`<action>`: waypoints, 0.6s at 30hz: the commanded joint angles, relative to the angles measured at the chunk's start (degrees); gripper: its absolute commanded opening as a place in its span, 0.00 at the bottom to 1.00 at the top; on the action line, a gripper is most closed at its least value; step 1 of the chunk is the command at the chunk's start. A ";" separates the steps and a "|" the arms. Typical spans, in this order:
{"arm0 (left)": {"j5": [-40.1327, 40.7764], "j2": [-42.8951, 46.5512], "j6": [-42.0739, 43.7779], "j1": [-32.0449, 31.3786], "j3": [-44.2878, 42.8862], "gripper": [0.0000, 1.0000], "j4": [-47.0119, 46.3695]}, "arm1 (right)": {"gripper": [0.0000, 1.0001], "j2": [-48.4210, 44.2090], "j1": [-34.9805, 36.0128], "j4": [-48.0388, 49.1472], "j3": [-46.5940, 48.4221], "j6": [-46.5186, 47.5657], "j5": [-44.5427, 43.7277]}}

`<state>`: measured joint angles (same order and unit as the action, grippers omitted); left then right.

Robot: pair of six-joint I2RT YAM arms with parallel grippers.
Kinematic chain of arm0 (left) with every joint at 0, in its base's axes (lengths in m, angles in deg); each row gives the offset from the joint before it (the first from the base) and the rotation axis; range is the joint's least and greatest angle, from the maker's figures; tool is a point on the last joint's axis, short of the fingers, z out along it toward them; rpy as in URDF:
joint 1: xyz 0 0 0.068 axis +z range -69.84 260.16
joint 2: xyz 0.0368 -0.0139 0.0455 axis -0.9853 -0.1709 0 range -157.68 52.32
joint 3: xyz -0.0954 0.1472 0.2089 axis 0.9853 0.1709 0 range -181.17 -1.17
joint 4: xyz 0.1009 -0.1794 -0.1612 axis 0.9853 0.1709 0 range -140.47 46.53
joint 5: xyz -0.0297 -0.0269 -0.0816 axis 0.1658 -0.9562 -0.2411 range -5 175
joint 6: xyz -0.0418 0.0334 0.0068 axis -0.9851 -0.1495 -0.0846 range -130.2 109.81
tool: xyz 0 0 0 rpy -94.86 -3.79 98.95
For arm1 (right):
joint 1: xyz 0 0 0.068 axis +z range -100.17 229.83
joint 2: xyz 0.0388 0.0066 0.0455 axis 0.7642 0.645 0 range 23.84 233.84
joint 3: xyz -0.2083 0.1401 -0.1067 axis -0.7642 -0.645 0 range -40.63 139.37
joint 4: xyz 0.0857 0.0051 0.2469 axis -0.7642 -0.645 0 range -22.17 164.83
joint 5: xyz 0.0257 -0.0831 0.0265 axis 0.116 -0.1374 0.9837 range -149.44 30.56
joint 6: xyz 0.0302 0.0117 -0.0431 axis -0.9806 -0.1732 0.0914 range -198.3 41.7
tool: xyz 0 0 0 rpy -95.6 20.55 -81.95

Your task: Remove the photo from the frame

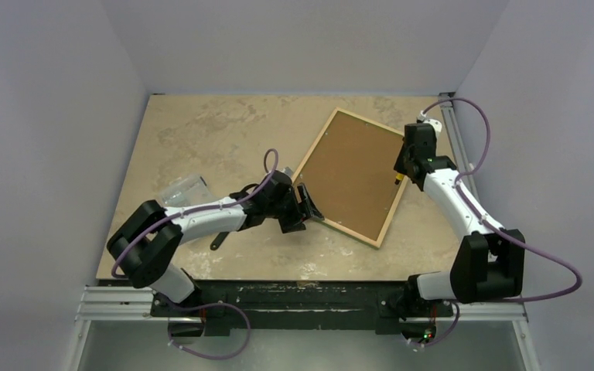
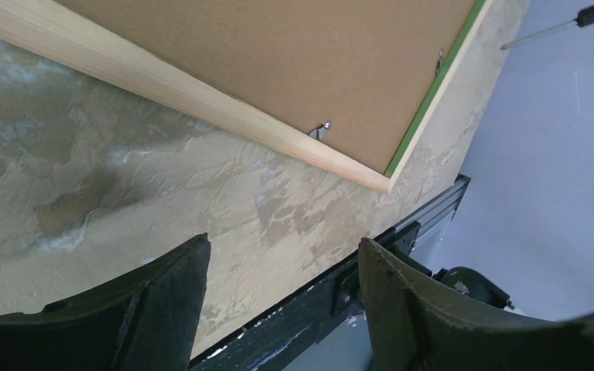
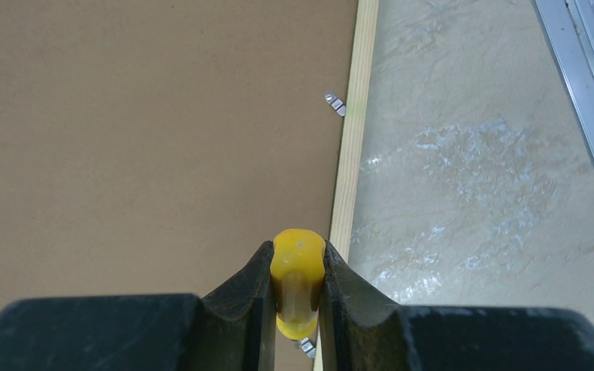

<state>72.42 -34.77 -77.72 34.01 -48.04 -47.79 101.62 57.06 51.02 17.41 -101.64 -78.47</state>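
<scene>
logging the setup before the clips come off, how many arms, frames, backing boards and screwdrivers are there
white-and-black robot arms: 2
green-fronted pale wood picture frame: 1
plain brown backing board: 1
yellow-handled screwdriver: 1
total: 5

A robotics lab test cell: 3 plain pale walls (image 1: pixel 46 116) box in a scuffed, mottled beige table (image 1: pixel 201 131), and 2 cabled robot arms (image 1: pixel 201 218) are mounted on an aluminium rail (image 1: pixel 116 303) along its near edge.
</scene>
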 commanded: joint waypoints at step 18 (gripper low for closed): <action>8.47 -12.25 -10.68 -2.38 -3.05 0.51 -10.22 | 0.00 4.08 -0.65 11.77 -5.04 7.46 1.01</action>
<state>78.63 -46.33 -88.91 31.69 -49.35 -54.54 104.88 56.55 59.85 12.71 -95.56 -76.41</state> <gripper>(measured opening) 0.520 0.176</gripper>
